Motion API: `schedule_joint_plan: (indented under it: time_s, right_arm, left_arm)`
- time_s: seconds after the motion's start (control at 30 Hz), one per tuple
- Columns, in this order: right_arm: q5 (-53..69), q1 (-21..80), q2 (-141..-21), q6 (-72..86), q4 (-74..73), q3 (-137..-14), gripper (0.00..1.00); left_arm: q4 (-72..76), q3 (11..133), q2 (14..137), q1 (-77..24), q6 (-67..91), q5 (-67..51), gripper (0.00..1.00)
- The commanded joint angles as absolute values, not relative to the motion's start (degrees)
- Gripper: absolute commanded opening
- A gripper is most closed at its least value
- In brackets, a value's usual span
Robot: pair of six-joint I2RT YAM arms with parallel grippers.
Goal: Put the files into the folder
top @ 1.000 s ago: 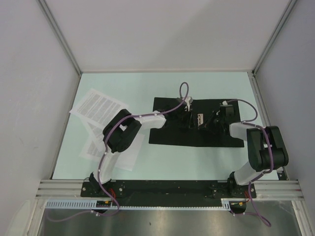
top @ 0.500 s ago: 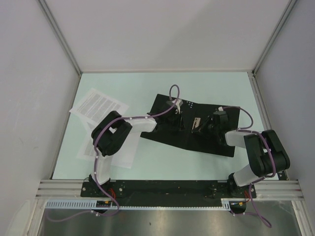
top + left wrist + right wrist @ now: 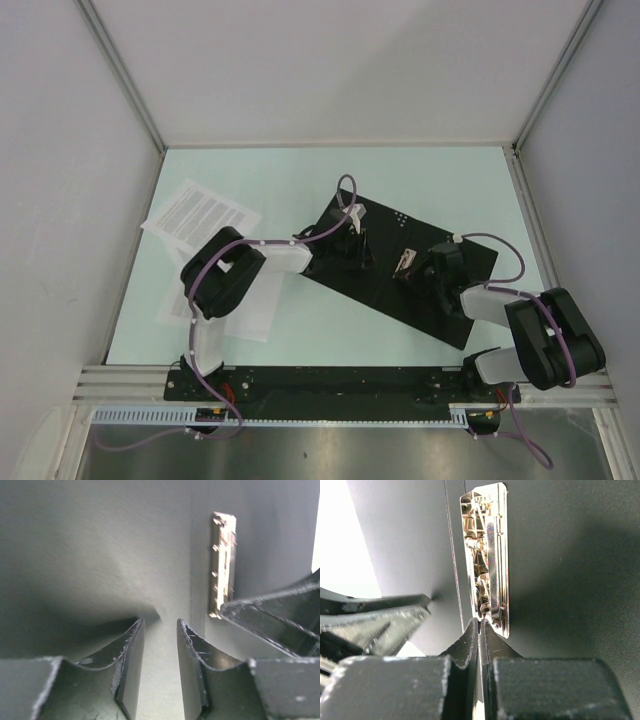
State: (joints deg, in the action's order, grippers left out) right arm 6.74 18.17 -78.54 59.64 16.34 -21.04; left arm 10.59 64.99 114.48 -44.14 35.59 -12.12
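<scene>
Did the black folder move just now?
Yes. The folder has turned clockwise. A second ago its long edges ran level with the far edge of the table; now its right end slants toward the near side.

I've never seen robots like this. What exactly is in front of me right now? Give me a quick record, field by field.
folder: lying open, black inside up, askew on the table
metal clip: on the folder's right cover, just beside the spine
files: loose white sheets at the table's left side, outside the folder
left gripper: slightly open, fingertips low over the black inside beside the clip
right gripper: shut, tips at one end of the clip
progress: no sheet in the folder yet
</scene>
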Motion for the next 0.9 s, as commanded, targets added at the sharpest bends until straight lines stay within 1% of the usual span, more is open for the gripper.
schedule_joint_plan:
  time_s: [0.0,0.1,0.2,0.23,0.27,0.33,0.37,0.43,0.53,0.73,0.87]
  right_arm:
    - [1.4,18.5,-81.3,59.3,11.6,-18.3,0.00]
    - [3.2,18.3,-82.2,57.4,14.1,-18.3,0.00]
    - [1.9,18.5,-82.9,57.7,13.4,-17.8,0.00]
    - [1.4,18.9,-83.1,58.8,14.8,-17.1,0.00]
    - [1.1,19.1,-82.9,61.8,16.8,-13.7,0.00]
    - [0.1,19.2,-83.3,65.4,24.0,-10.2,0.00]
    - [0.0,19.3,-84.5,66.2,25.1,-8.6,0.00]
    - [-1.7,19.6,-85.9,67.8,27.8,-7.4,0.00]
    - [-3.2,20.1,-87.4,70.1,30.7,-5.3,0.00]
    - [-5.7,21.7,-87.7,71.3,30.7,-4.9,0.00]
    - [-4.6,21.5,-84.7,71.9,30.3,-3.8,0.00]
  left_arm:
    - [7.9,65.6,111.9,-48.1,33.7,-17.6,0.38]
    - [10.4,64.3,112.4,-50.2,35.1,-19.0,0.35]
    - [13.4,62.5,114.7,-50.9,37.7,-21.5,0.30]
    - [15.0,61.3,115.1,-50.9,39.3,-22.7,0.28]
    - [16.2,60.7,115.8,-51.0,39.8,-22.9,0.28]
    - [17.6,59.4,116.9,-51.0,40.9,-22.0,0.26]
    - [17.5,59.3,117.4,-50.6,41.0,-21.3,0.25]
    - [16.0,58.6,118.6,-50.0,42.4,-18.3,0.21]
    - [18.3,56.4,119.4,-48.8,44.4,-17.3,0.20]
    - [18.4,54.8,118.6,-48.7,43.8,-13.4,0.18]
    - [17.0,54.3,117.3,-48.3,42.3,-9.0,0.18]
